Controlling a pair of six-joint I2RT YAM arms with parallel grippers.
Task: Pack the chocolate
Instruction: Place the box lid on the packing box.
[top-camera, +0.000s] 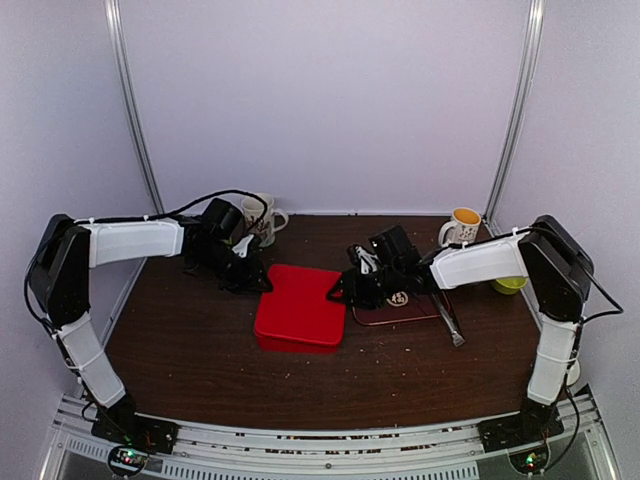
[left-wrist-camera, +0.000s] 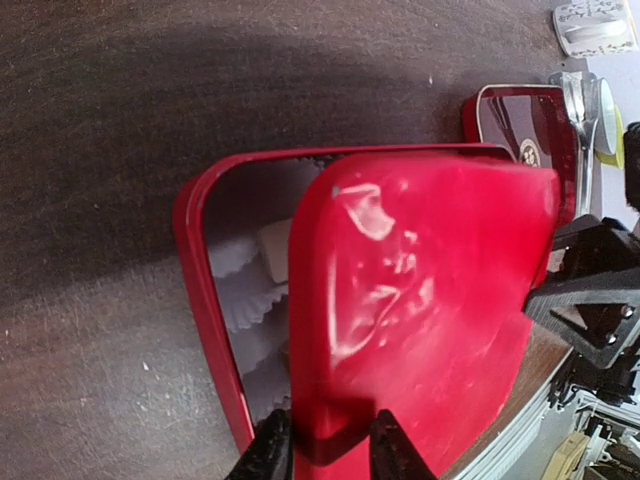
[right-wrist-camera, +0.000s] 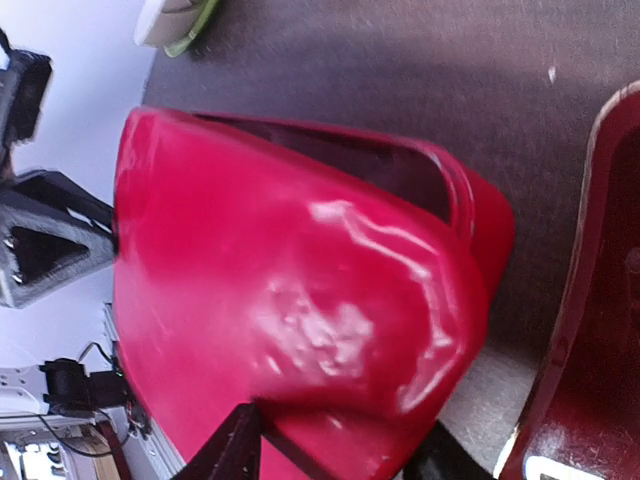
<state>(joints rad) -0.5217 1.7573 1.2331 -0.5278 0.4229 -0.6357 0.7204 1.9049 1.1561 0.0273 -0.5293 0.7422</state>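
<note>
A red lid (top-camera: 300, 305) lies tilted over the red box base (left-wrist-camera: 195, 260), shifted so the base's left side stays uncovered. In the left wrist view the white moulded insert (left-wrist-camera: 235, 300) shows there, with one cream-white chocolate cube (left-wrist-camera: 272, 250) in a cell; the other pieces are hidden under the lid. My left gripper (left-wrist-camera: 332, 455) straddles the lid's left edge, at the lid's far left corner (top-camera: 248, 270). My right gripper (right-wrist-camera: 335, 465) straddles the lid's opposite corner, fingers against it, on the lid's right side (top-camera: 345, 290).
A dark red tin (top-camera: 400, 305) lies right of the box, with metal tongs (top-camera: 448, 320) beside it. A patterned mug (top-camera: 262, 218) stands at the back left and a mug with orange inside (top-camera: 462, 228) at the back right. A yellow-green dish (top-camera: 510, 285) sits at the right edge.
</note>
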